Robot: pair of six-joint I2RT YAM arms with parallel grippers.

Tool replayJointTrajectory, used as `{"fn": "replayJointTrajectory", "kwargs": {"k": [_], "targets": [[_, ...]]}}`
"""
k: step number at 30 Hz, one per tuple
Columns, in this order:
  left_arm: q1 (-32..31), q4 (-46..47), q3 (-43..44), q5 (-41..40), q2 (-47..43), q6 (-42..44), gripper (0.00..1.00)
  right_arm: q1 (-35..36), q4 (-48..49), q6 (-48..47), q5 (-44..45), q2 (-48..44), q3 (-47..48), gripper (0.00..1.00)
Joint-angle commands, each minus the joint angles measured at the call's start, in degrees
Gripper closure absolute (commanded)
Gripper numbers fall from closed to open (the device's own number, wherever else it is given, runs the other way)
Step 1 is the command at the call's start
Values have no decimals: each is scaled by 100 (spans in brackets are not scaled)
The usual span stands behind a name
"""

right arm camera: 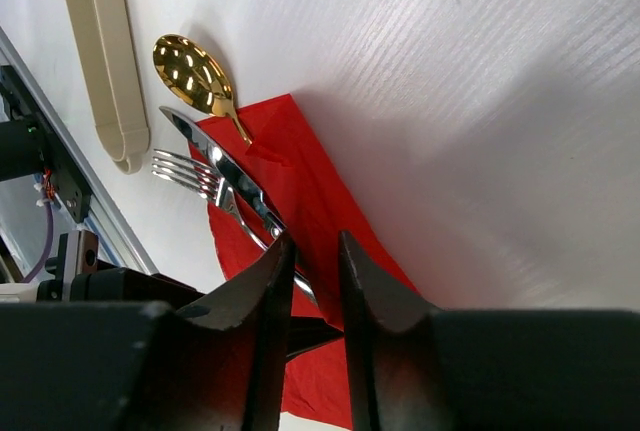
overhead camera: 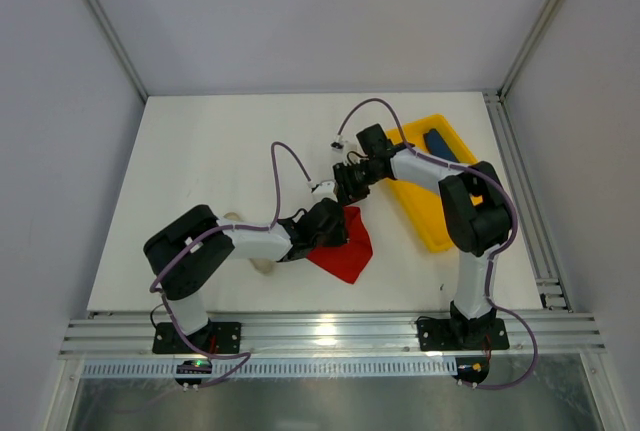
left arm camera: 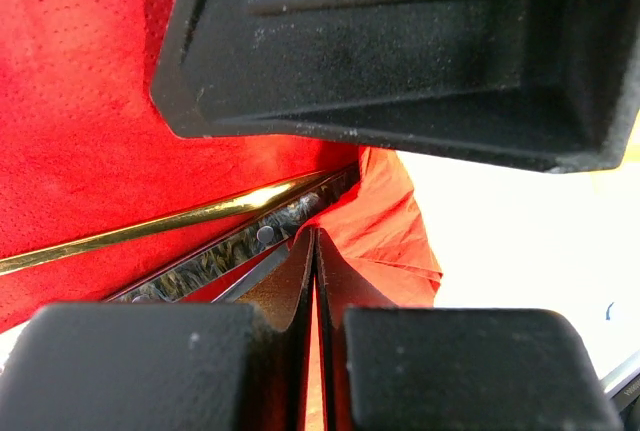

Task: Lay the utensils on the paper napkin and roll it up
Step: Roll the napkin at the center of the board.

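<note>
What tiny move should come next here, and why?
Probably the right hand should start folding the red napkin over the utensils: they already lie together on it, heads sticking past its edge, while the shut left hand grips the napkin beside their handles.

This is a robotics lab test cell. A plain white table (overhead camera: 200, 151) fills the middle of the top view. It is boxed in by bare pale wall panels (overhead camera: 60, 151) set in aluminium frame posts (overhead camera: 103, 21) that run to the upper corners. Along the bottom edge, a black-and-white left arm (overhead camera: 215, 241) and right arm (overhead camera: 470, 211) are bolted to a ribbed aluminium rail (overhead camera: 330, 333), with a slotted white cable duct (overhead camera: 330, 366) just below it. Purple cables (overhead camera: 274, 166) loop over both arms. A small board with a green light (overhead camera: 197, 362) sits at the lower left.
</note>
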Motion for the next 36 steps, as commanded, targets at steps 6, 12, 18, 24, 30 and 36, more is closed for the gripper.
{"fn": "replayJointTrajectory", "kwargs": {"k": [6, 12, 18, 24, 30, 36], "targets": [[25, -10, -94, -115, -178, 16, 100, 107, -26, -93, 169, -456, -55, 86], [25, -28, -103, -133, -187, 16, 100, 125, -17, -5, 231, -552, -178, 94], [25, -45, -112, -151, -213, 25, 100, 143, -26, 22, 406, -702, -354, 96], [25, -36, -138, -168, -231, 25, 100, 222, -61, 39, 538, -930, -556, 96], [25, -45, -155, -186, -266, 33, 100, 345, -131, 101, 784, -1141, -784, 96], [25, -10, -199, -142, -301, -2, 100, 433, -44, 232, 943, -1378, -1039, 96]]}}
